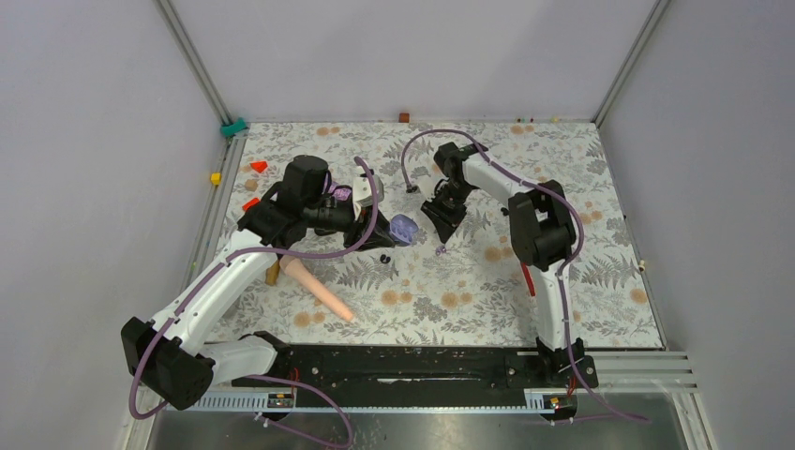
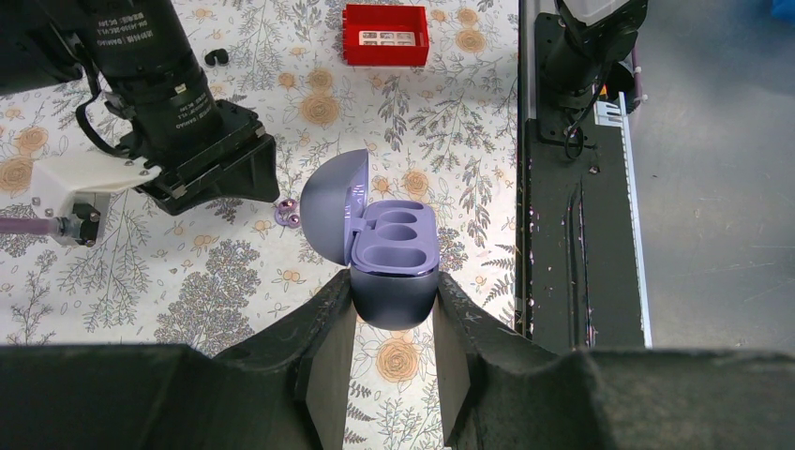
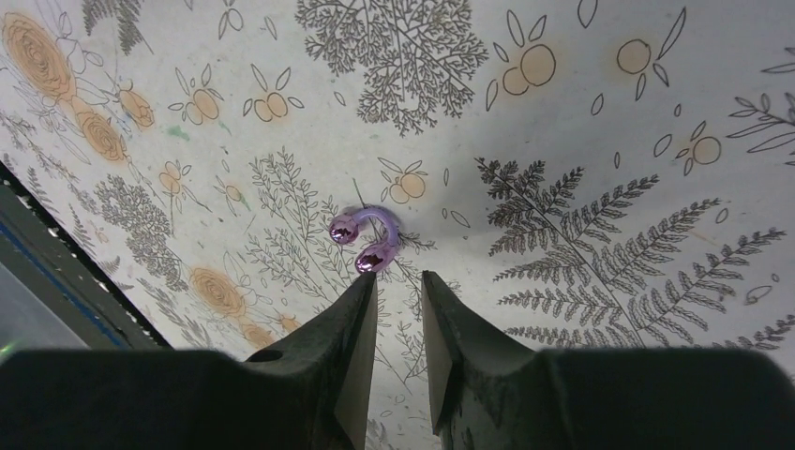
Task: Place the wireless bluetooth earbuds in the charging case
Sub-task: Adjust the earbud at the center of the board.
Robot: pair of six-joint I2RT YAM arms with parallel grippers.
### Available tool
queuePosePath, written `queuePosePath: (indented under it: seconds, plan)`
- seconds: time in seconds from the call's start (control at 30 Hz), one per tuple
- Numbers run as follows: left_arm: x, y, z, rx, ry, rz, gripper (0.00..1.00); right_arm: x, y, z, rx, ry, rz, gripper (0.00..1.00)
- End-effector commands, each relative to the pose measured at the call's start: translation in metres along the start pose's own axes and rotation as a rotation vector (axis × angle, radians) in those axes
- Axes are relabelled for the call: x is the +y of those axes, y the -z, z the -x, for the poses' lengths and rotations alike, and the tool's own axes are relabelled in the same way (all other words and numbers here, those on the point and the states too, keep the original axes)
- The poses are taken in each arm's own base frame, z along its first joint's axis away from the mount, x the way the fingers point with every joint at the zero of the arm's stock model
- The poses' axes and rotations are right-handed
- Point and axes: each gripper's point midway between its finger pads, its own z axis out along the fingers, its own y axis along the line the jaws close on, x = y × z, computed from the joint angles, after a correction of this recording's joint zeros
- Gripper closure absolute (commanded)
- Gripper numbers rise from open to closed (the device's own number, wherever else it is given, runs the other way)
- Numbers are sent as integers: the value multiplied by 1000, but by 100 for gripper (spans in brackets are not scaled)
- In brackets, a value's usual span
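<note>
The purple charging case (image 2: 398, 248) stands with its lid (image 2: 335, 211) swung open to the left, and its wells show empty. My left gripper (image 2: 394, 300) is shut on the case's lower body, and the case (image 1: 404, 228) also shows from above. A glossy purple earbud (image 3: 364, 239), curved like a hook, lies on the floral cloth just ahead of my right gripper (image 3: 398, 281). That gripper is narrowly open with nothing between its fingers. The same earbud (image 1: 440, 249) lies right of the case. A tiny black piece lies just below the case.
A red box (image 2: 385, 35) sits farther right on the cloth. A peach-coloured handle-shaped object (image 1: 319, 289) lies beside my left arm. Small red pieces (image 1: 259, 166) rest near the left edge. The black rail (image 1: 403, 366) runs along the near edge.
</note>
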Motion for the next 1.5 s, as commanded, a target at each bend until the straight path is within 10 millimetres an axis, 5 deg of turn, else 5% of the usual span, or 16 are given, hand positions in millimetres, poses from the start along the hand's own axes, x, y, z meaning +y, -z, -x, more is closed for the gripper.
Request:
queuePosePath:
  seconds: [0.0,0.4,1.47]
  plan:
    - [3,4,25,-47,-73,16,98,3,5,7,27,-113,-1,68]
    - [4,4,23,-44,-70,18,98,-13,-9,3,127,-223,-42,71]
    - [3,4,23,-43,-75,20,98,34,-21,-17,189,-206,100,68]
